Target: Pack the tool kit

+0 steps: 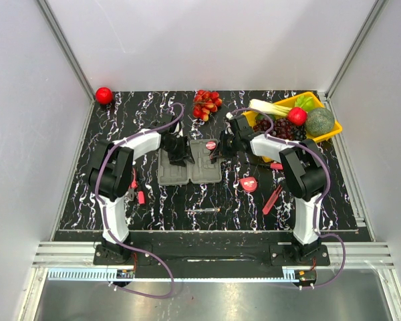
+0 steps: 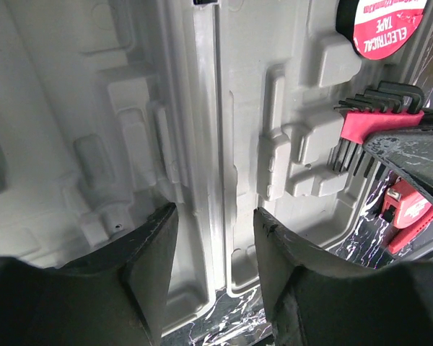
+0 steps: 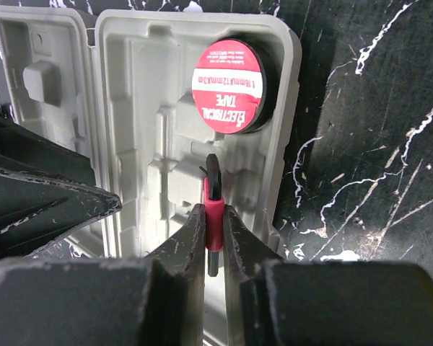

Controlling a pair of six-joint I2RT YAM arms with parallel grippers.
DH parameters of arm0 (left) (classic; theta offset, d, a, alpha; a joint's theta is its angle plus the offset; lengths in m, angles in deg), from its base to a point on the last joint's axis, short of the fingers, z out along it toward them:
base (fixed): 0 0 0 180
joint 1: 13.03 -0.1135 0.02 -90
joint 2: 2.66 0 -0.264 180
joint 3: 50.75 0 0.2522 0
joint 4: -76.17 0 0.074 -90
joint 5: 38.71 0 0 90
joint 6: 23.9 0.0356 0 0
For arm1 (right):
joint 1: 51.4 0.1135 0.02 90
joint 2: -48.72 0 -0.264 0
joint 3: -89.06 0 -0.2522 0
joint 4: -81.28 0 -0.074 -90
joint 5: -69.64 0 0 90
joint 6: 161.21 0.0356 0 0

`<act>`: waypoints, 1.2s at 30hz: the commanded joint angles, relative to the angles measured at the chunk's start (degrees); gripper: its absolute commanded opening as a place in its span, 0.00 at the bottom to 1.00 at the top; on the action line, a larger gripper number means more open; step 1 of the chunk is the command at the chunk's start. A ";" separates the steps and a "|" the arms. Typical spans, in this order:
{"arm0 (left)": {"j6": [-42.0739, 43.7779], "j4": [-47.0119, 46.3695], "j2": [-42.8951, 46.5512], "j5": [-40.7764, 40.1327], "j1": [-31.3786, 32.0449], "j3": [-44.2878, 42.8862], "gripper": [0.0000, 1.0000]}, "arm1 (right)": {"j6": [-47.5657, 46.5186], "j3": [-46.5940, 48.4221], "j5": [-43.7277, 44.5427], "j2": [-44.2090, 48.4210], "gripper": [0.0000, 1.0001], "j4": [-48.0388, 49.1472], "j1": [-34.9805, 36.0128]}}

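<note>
At centre of the black marbled surface point(image 1: 244, 215) the grey case point(image 1: 199, 172) lies open & flat, both halves showing moulded recesses. L hand point(image 2: 215, 216) hangs low over the hinge line btwn the two halves, fingers spread apart w/ nothing btwn them. R hand point(image 3: 213, 218) is over the right half, fingers pinched tight on the red holder of a hex key set point(image 3: 213, 205); can't tell if the set touches the plastic. Electrical tape roll point(image 3: 229, 85), red label, sits in a round recess at that half's far corner. Outside the case, on the surface to its right, are a red tape measure point(image 1: 250, 183) & a red-handled tool point(image 1: 273, 199), type unclear. Thin screwdriver point(image 1: 202, 210) lies on the near side of the case, apart from it. Small red item point(image 1: 140, 196) lies by the L arm. Yellow tray point(image 1: 335, 128) of fruit is at far right, well apart from the case.
</note>
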 commanded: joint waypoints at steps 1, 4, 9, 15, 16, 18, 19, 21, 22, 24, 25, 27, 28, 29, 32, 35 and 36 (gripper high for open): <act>-0.15 -0.38 -1.71 0.90 0.28 -1.34 0.50 | 1.35 -0.63 1.64 -0.84 0.00 2.25 -0.22; -0.15 -0.47 -1.53 1.26 0.36 -1.25 0.50 | 2.23 -0.90 3.40 -0.84 0.00 3.13 -0.22; -0.15 -0.91 -1.88 2.05 0.36 -0.99 0.49 | 2.58 -0.37 2.88 -1.54 0.00 3.75 -0.13; -0.94 -2.32 -2.14 4.24 0.37 -0.11 0.49 | 2.58 -0.54 1.47 -2.07 0.01 4.01 -0.13; -1.03 -2.49 -2.32 4.42 0.45 -0.10 0.48 | 2.58 -0.46 0.68 -2.42 0.02 3.75 -0.13; -1.20 -2.49 -2.23 4.25 0.37 -0.02 0.48 | 2.32 -0.02 0.15 -2.60 0.02 2.52 -0.13; -1.46 -2.49 -2.32 3.90 0.36 -0.02 0.48 | 2.23 -0.19 -0.02 -2.60 0.02 2.17 -0.13; -1.64 -2.41 -2.15 3.19 0.37 -0.02 0.48 | 1.53 -0.54 0.15 -2.07 0.02 1.21 -0.13; -1.64 -2.41 -2.14 3.02 0.36 -0.19 0.48 | 0.74 -0.37 0.15 -1.81 0.02 0.42 -0.13; -1.90 -2.23 -2.14 2.49 0.45 -0.11 0.48 | -0.31 -0.19 -0.55 -1.80 0.01 -0.20 -0.13; -1.91 -2.23 -2.32 2.49 0.45 -0.10 0.48 | -0.93 0.16 -1.34 -2.07 0.00 -0.64 -0.13; -1.91 -2.06 -2.76 2.58 0.45 -0.28 0.47 | -1.46 0.95 -1.70 -3.03 0.00 -1.69 -0.13; -1.82 -1.79 -3.19 2.66 0.45 -0.45 0.47 | -1.55 1.30 -1.70 -3.47 0.00 -1.96 -0.22; -1.73 -1.70 -3.29 2.84 0.45 -0.54 0.46 | -1.46 1.39 -1.96 -3.82 0.00 -1.88 -0.13; -1.73 -1.79 -3.55 2.67 0.45 -0.37 0.46 | -0.94 2.18 -2.14 -4.62 0.00 -2.66 -0.22; -1.64 -1.53 -3.37 2.31 0.36 -0.46 0.46 | -1.02 2.36 -1.78 -3.92 0.00 -3.45 -0.13; -1.64 -1.53 -3.46 2.23 0.45 -0.37 0.45 | -0.93 2.71 -1.87 -3.91 0.00 -3.89 -0.13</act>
